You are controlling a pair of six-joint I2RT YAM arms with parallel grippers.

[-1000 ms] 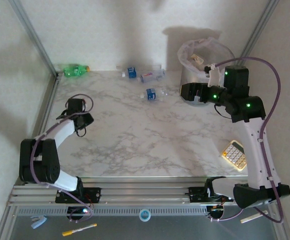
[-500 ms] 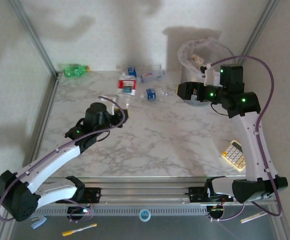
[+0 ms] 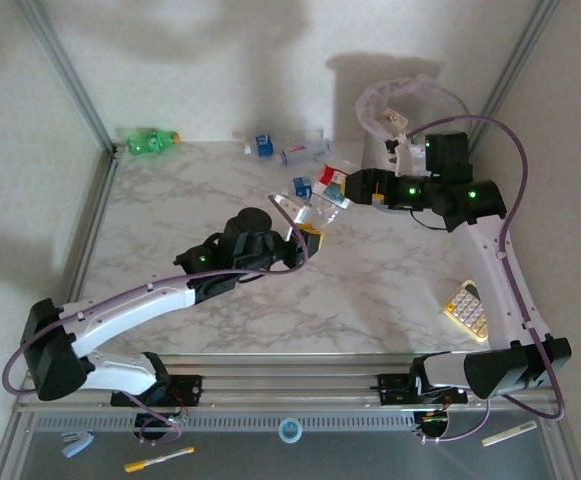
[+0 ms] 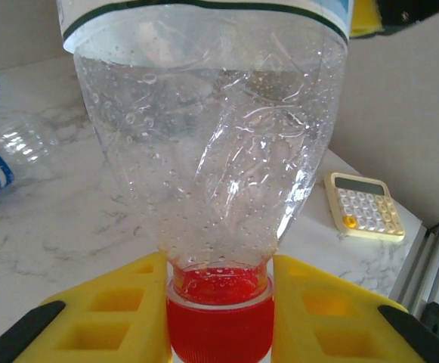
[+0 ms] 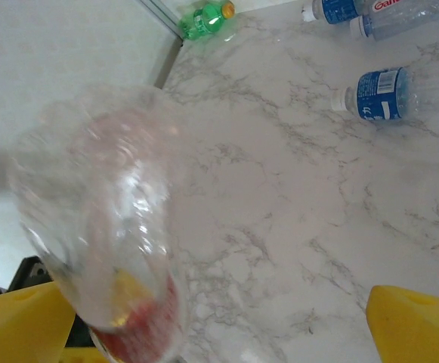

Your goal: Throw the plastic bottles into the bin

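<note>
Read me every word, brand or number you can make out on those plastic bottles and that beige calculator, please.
Nothing reads for certain.
Clear plastic bottle with the blue label: white print, too small to read.
Clear plastic bottle with red lettering: blurred and cut off, unreadable.
Beige calculator: key marks too small to read.
Crumpled clear bottle with the red cap: the label edge shows no letters.

Bin [image 3: 410, 100] at the far right corner of the bench [image 3: 390, 270]. Along the far edge, corner bottle [image 3: 150, 141] at the left, pair of bottles [image 3: 305, 152] near the middle, fourth bottle [image 3: 301, 187] just in front. Above mid-bench, raised bottle [image 4: 211, 136], cap end between the left fingers [image 4: 121, 310], other end between the right fingers [image 5: 415, 325]. Calculator [image 3: 469, 309] by the right edge.
</note>
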